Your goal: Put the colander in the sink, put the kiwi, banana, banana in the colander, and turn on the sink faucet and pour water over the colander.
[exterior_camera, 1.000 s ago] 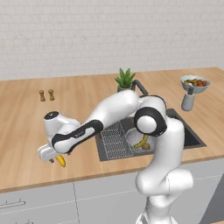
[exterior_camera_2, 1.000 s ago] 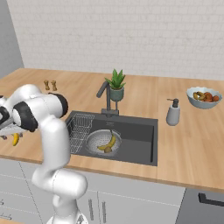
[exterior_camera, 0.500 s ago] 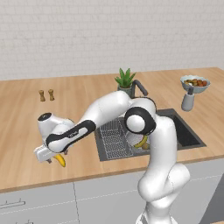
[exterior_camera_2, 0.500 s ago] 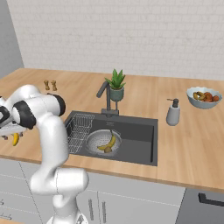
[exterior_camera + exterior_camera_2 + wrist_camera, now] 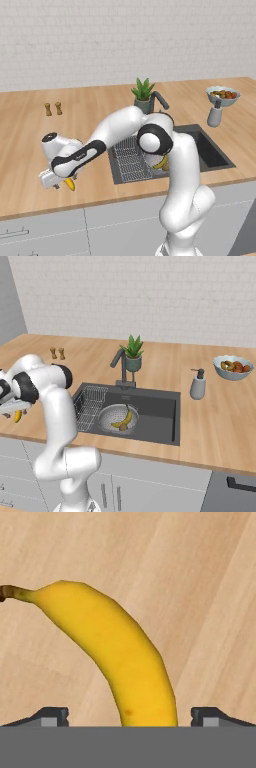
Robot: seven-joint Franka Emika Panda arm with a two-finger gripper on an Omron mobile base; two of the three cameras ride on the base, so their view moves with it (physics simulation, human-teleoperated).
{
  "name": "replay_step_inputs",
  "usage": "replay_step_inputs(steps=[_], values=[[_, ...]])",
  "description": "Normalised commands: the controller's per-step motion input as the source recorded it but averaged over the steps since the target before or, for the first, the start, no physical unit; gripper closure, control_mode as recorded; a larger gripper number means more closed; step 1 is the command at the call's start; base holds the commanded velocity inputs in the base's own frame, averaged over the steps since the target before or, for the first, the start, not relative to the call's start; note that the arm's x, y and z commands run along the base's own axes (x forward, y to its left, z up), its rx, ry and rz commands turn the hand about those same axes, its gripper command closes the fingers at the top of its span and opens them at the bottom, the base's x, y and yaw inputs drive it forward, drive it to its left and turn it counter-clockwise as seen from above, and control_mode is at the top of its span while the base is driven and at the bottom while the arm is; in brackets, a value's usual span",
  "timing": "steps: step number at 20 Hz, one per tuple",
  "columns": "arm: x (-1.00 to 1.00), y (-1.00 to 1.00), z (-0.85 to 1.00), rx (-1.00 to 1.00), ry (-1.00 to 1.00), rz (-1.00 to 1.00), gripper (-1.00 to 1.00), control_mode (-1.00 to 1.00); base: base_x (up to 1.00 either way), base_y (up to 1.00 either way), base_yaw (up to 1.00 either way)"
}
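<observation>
A bright yellow banana [image 5: 115, 647] lies on the wooden counter left of the sink, close to the front edge. My gripper [image 5: 130, 717] hangs right over it, open, with one dark fingertip on each side and a gap to the fruit on both. From the base I see the gripper [image 5: 54, 179] above that banana [image 5: 70, 185]. The grey colander [image 5: 111, 417] sits in the dark sink [image 5: 155, 406] and holds the other banana [image 5: 126, 419]; a small brown lump at its lower end looks like the kiwi [image 5: 122, 427]. The dark faucet [image 5: 120, 363] stands behind the basin.
A wire rack [image 5: 90, 403] fills the sink's left side. A potted plant [image 5: 132, 353] stands beside the faucet. A soap dispenser [image 5: 198, 384] and a pale-blue fruit bowl [image 5: 232, 366] are at the right. Two small shakers [image 5: 57, 352] stand far left.
The hand has sunk a little lower and further left over the counter banana. The banana and the things in the sink have stayed put.
</observation>
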Motion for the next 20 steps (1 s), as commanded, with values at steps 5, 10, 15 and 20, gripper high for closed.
replay_step_inputs(steps=[5, 10, 15, 20], values=[[0.00, -0.15, -0.26, 0.03, 0.00, 0.00, 1.00, -1.00, 0.00, 0.00, 0.00], [0.03, -0.40, -0.24, 0.00, 0.00, 0.02, 1.00, -1.00, 0.00, 0.00, 0.00], [-0.01, -0.47, -0.11, 0.02, 0.00, 0.05, 1.00, -1.00, 0.00, 0.00, 0.00], [-0.17, -0.72, 0.28, 0.09, 0.00, 0.00, 1.00, -1.00, 0.00, 0.00, 0.00]])
